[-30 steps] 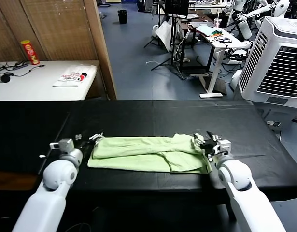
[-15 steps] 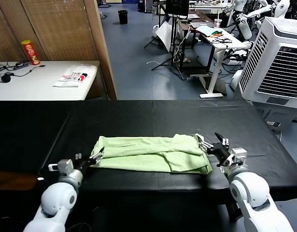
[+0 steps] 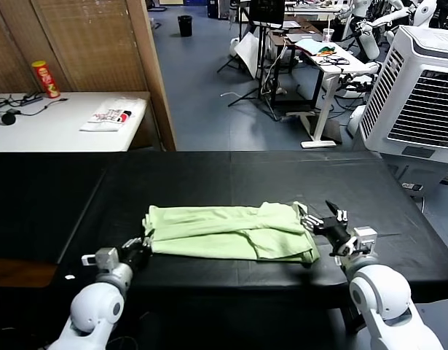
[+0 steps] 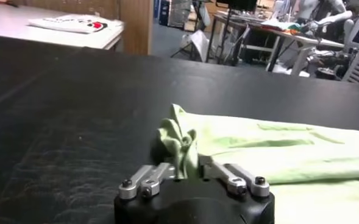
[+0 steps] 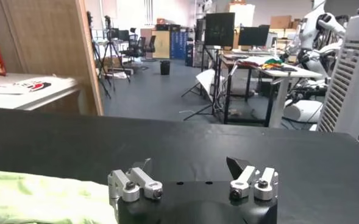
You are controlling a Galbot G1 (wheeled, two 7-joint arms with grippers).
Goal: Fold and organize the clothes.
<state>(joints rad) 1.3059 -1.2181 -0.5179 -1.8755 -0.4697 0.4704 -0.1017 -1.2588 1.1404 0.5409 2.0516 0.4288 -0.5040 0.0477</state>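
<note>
Left gripper (image 3: 140, 245) sat at the near-left corner of the T-shirt (image 3: 224, 231), fingers pressed together on a bunched tuft of the green cloth; the left wrist view showed the fabric puckered up between them. The shirt lay flattened into a long band across the middle of the black table (image 3: 56, 211), closer to my edge than the far one.

Right gripper (image 3: 331, 222) was just off the shirt's right end, fingers spread wide with nothing between them. In its own wrist view the cloth showed only at the edge of the frame, off to one side of the jaws.

Judgement on the step: one corner was pinched, the other not yet. I reckoned the right side should stay open and clear of the shirt while the left alone dragged it to the left. Raising the left alone would likely skew the band and drag the far layers. The left grip should be shallow and level.

Writing: none I could read. The white packet (image 3: 111, 115) on the white side table (image 3: 41, 131) carried red and black marks, illegible. The red can (image 3: 44, 78) beyond it showed a label I could not make out.
</note>
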